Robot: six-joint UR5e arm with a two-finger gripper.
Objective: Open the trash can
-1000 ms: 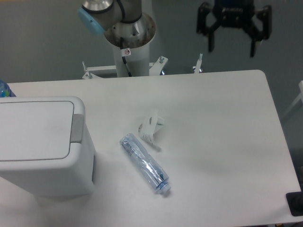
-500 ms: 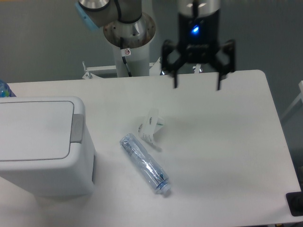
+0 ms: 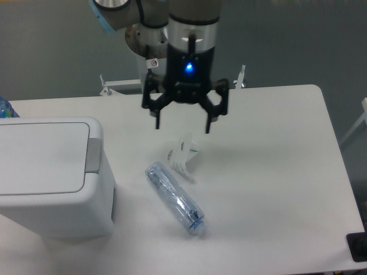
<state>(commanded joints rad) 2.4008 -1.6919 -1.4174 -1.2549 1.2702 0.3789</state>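
The trash can (image 3: pixel 51 177) is a large boxy white bin at the left of the table. Its flat white lid (image 3: pixel 40 156) lies shut, with the grey push tab (image 3: pixel 93 155) on its right edge. My gripper (image 3: pixel 183 127) hangs open and empty above the middle of the table, its two fingers spread wide. It is to the right of the trash can, well apart from the tab, and high above a crumpled white wrapper (image 3: pixel 183 152).
A crushed clear plastic bottle (image 3: pixel 175 198) lies on the white table (image 3: pixel 275 172) right of the bin. The arm's base column (image 3: pixel 155 57) stands behind the far edge. A blue item (image 3: pixel 4 108) peeks in at the far left.
The gripper has moved left and down, from the upper right behind the table to above the table's middle. It stays open. The bin, bottle and wrapper have not moved.
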